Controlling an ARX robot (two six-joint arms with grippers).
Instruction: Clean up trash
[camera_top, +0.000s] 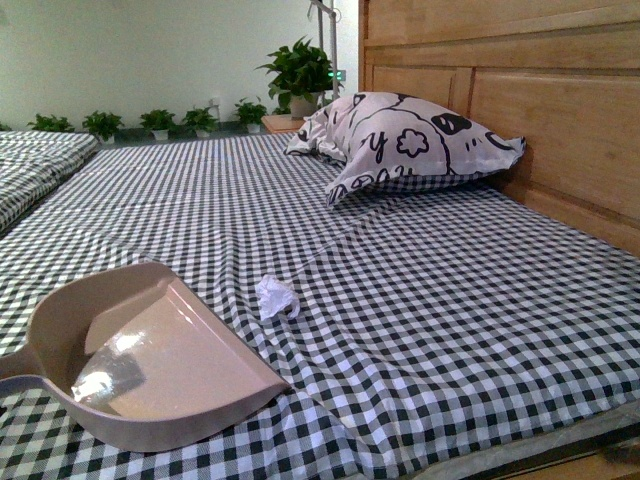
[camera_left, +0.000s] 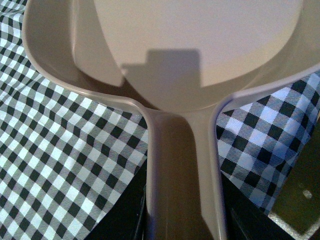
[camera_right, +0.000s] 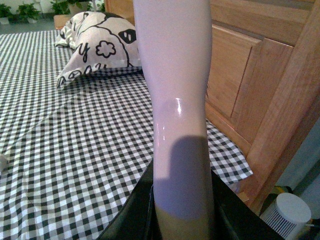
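A small crumpled white paper wad (camera_top: 274, 296) lies on the black-and-white checked bedsheet (camera_top: 430, 290), just beyond the open mouth of the pink-beige dustpan (camera_top: 150, 360). The dustpan rests on the sheet at the near left, empty. My left gripper (camera_left: 185, 220) is shut on the dustpan handle (camera_left: 182, 165); it is out of the front view. My right gripper (camera_right: 182, 215) is shut on the pale brush handle (camera_right: 175, 90), which stands up in front of its camera. The brush and right arm do not show in the front view.
A patterned pillow (camera_top: 410, 140) lies against the wooden headboard (camera_top: 560, 110) at the far right. Potted plants (camera_top: 300, 70) line the far wall. A second checked bed (camera_top: 30, 170) is at the left. A white round object (camera_right: 292, 210) stands on the floor beside the bed.
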